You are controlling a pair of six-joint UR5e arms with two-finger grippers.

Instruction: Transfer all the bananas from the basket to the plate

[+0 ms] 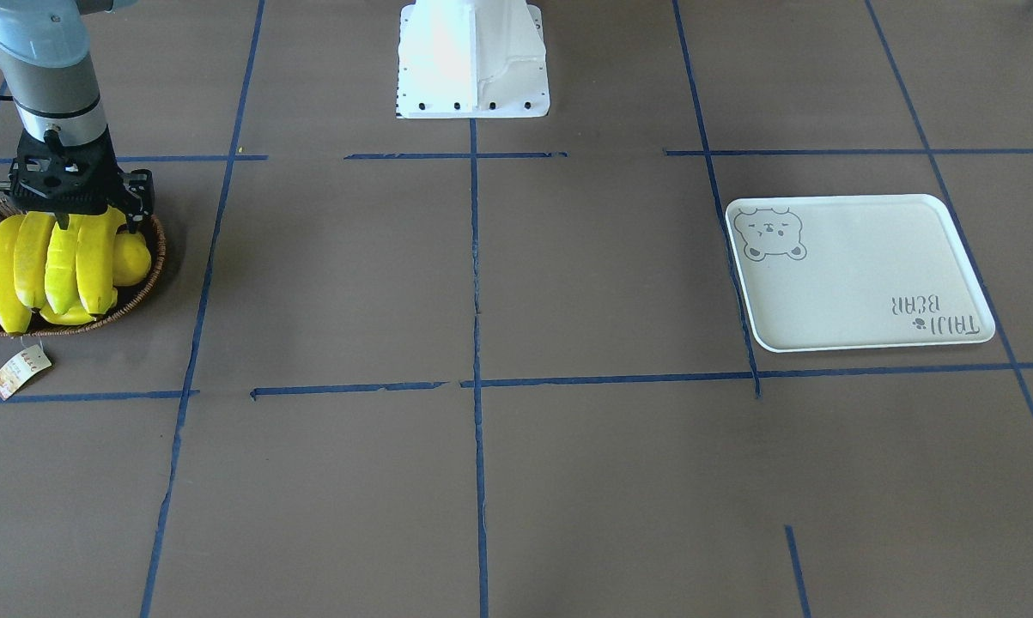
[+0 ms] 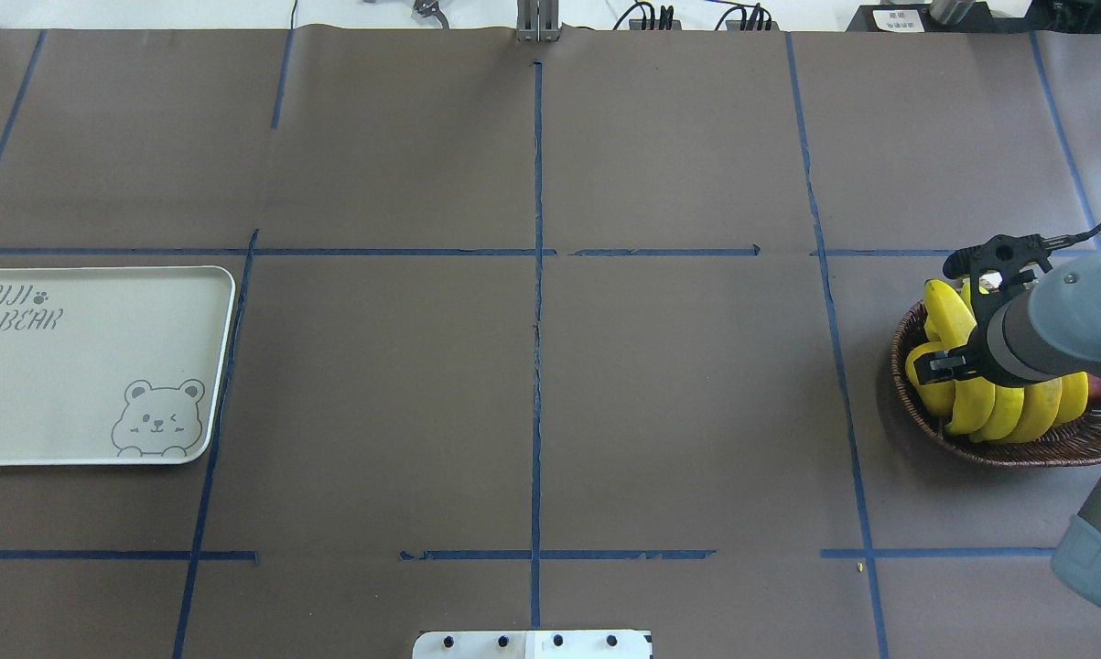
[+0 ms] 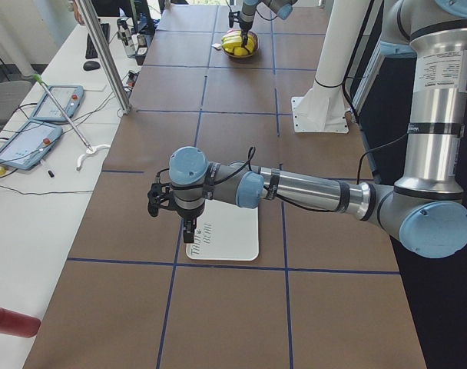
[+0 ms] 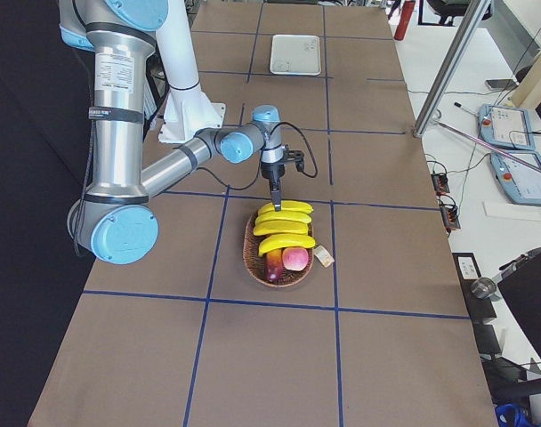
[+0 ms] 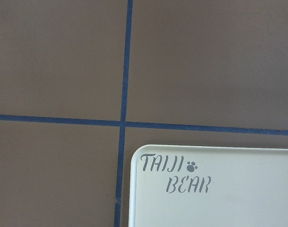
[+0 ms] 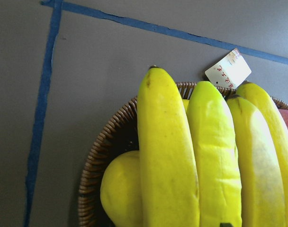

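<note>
1. The table is covered in brown paper and crossed by blue tape lines.
2. The plate is laid flat at the robot's left end, well apart from the basket.
3. The basket is set at the right end.
4. Four bananas are packed side by side in the basket, beside a lemon.
5. The right gripper is held at the bananas' ends; its jaws are open and closing.
6. The left gripper is held above the plate's lettered corner; its jaw opening cannot be told.
7. A paper tag is seen just beside the basket.
</note>
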